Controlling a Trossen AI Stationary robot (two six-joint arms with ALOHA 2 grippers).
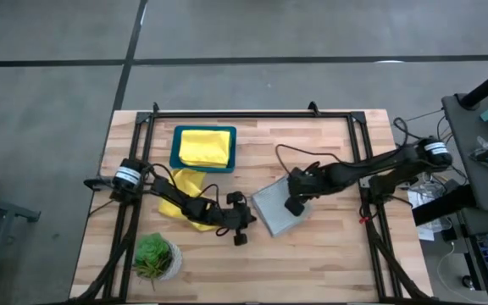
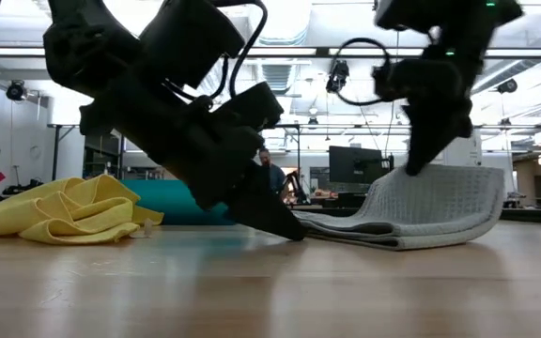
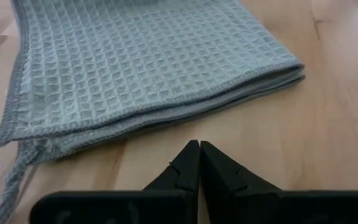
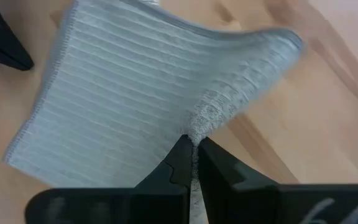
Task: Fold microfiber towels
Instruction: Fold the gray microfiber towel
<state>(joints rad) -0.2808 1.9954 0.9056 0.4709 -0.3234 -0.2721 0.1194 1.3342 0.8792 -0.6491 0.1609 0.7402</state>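
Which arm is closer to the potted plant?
Left. Its gripper sits mid-table, beside the grey towel, with the plant at the near left corner. The right gripper pinches that towel farther off.

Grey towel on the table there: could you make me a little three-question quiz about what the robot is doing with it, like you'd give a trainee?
1. True or false: the right gripper is shut on the grey towel.
2. Where does the folded yellow towel lie? A) in the teal tray B) under the potted plant C) on the floor
3. Fill in: the left gripper is shut on ____, its tips on the wood beside the grey towel's folded edge.

Key: 1 true; 2 A; 3 nothing.
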